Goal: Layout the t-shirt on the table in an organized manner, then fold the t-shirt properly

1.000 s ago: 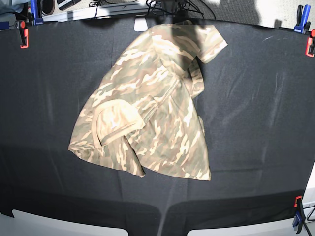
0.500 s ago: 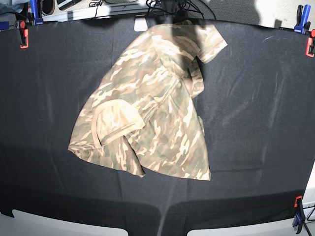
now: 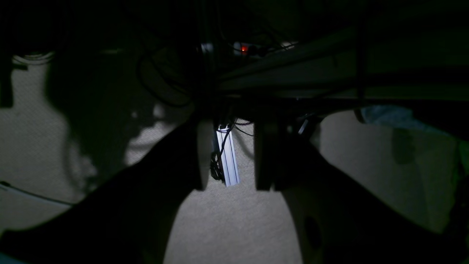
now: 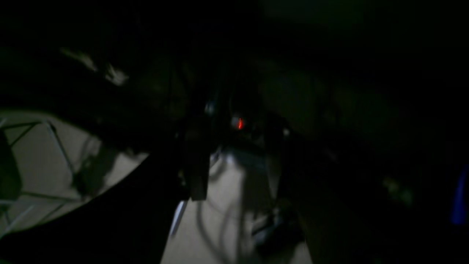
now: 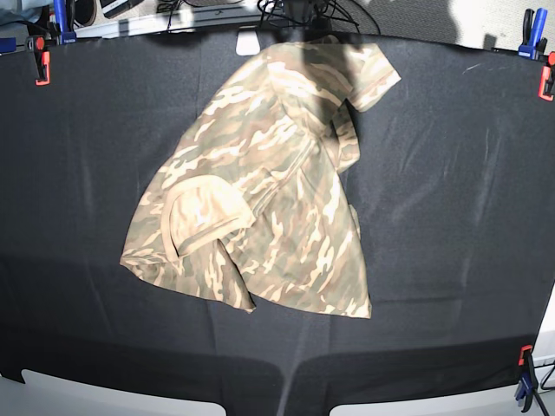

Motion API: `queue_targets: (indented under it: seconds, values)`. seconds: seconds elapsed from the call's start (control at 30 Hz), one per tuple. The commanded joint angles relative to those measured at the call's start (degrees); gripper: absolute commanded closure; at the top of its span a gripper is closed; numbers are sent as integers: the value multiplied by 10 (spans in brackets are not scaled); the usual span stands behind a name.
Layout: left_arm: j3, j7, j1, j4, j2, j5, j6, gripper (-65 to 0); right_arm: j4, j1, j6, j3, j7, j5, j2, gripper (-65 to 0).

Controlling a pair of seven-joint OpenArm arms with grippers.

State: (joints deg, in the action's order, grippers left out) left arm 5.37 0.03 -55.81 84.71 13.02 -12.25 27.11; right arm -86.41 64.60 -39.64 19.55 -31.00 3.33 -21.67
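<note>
The t-shirt hasn't moved since a moment ago: it is lying crumpled mid-table (image 5: pixel 451 217), collar toward the left. Both claws are hanging off it, the left gripper (image 3: pixel 227 183) gaping empty, the right gripper (image 4: pixel 234 190) seemingly parted too in the gloom.

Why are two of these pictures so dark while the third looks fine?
Base view: evenly lit, the camouflage-print fabric t-shirt sharp on the black cloth-covered table, edges bowed by the lens. Left wrist view: dim, claw silhouetted. Right wrist view: darker and blurred.
</note>
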Motion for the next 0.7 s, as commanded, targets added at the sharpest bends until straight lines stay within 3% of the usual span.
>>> queue_targets:
  seconds: [0.0, 0.27, 0.47, 0.67]
  values:
    - [2, -9, -9, 6, 2, -4, 4, -176, -22, 11, -4, 3, -12, -5, -4, -239]
    - [2, -9, -4, 6, 2, -4, 4, -176, -143, -5, -4, 3, -10, -5, -4, -239]
    - [2, -5, 19, 6, 2, -3, 4, -176, -171, -52, -4, 3, -10, -5, -3, -239]
    - [2, 93, 19, 30, 2, -9, 4, -176, -171, -83, -4, 3, -10, -5, -4, -239]
